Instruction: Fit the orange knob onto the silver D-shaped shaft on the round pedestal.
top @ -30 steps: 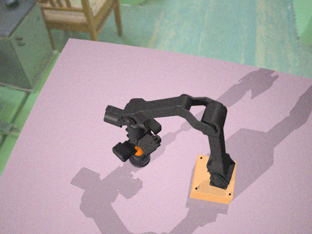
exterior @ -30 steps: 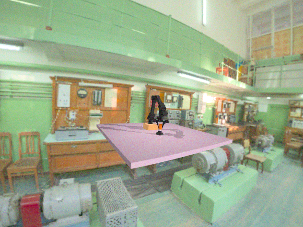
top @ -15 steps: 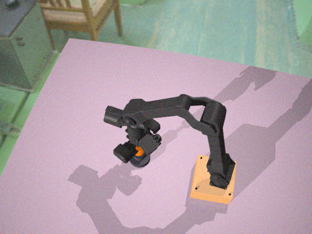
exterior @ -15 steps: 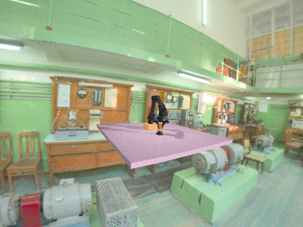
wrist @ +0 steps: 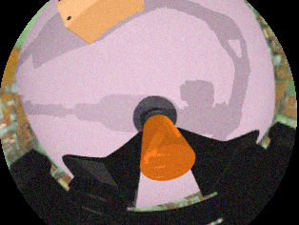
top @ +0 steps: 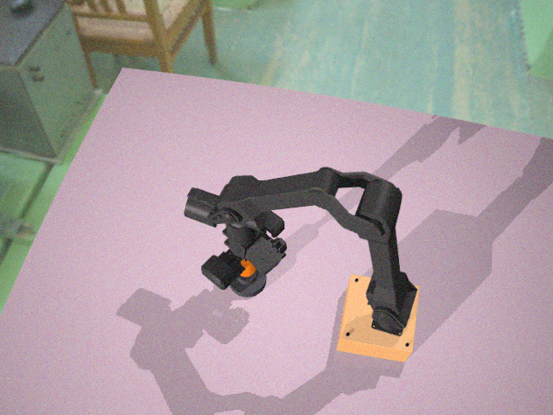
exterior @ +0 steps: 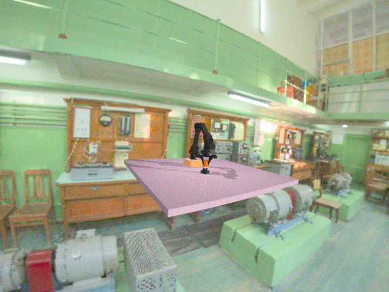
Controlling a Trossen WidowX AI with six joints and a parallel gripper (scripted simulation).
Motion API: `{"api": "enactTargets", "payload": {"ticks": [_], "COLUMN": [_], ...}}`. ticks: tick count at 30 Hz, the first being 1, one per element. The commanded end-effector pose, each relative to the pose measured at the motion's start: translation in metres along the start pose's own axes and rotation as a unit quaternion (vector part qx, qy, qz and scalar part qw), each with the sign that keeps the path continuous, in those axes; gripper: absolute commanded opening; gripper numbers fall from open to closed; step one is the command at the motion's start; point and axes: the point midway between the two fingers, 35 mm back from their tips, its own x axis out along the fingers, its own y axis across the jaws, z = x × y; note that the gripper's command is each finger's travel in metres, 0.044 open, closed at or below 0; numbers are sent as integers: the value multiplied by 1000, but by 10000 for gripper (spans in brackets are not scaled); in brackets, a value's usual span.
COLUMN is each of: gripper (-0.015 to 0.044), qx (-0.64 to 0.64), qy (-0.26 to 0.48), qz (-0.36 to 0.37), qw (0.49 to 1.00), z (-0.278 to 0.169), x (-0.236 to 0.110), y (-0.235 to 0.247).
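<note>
The orange knob (top: pixel 248 269) (exterior: pixel 205 163) (wrist: pixel 167 159) is held upright between the fingers of my gripper (top: pixel 245 267) (exterior: pixel 205 159) (wrist: pixel 159 132), which is shut on it. The round dark pedestal (top: pixel 255 289) (exterior: pixel 204 172) (wrist: pixel 141 115) stands on the table directly below the knob. In the exterior view a small pale part shows between the knob's lower end and the pedestal. In the wrist view the knob's narrow end overlaps the pedestal's middle. The silver shaft cannot be made out clearly, and the knob's hole and its flat side are hidden underneath.
The arm's base stands on an orange-tan block (top: pixel 357 308) (exterior: pixel 192 162) (wrist: pixel 107 21), to the right of the pedestal in the top view. The pink table (top: pixel 134 179) (exterior: pixel 175 188) (wrist: pixel 143 62) carries the arm's shadows.
</note>
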Motion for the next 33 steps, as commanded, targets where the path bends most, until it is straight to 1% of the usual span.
{"api": "enactTargets", "payload": {"ticks": [1,12,15,19,22,26,29,33], "gripper": [0,0,0,0,0,0,0,0], "qx": [-2,11,63,189,291,421,514,628], "qy": [0,0,0,0,0,0,0,-1], "qz": [-1,-1,-1,-1,-1,-1,-1,0], "qw": [1000,1000,998,982,957,907,858,778], "z": [1,0,0,-1,-2,-2,-2,-1], "x": [1,-5,-5,-4,-3,-1,-1,0], "y": [0,0,0,-1,-1,0,0,1]}}
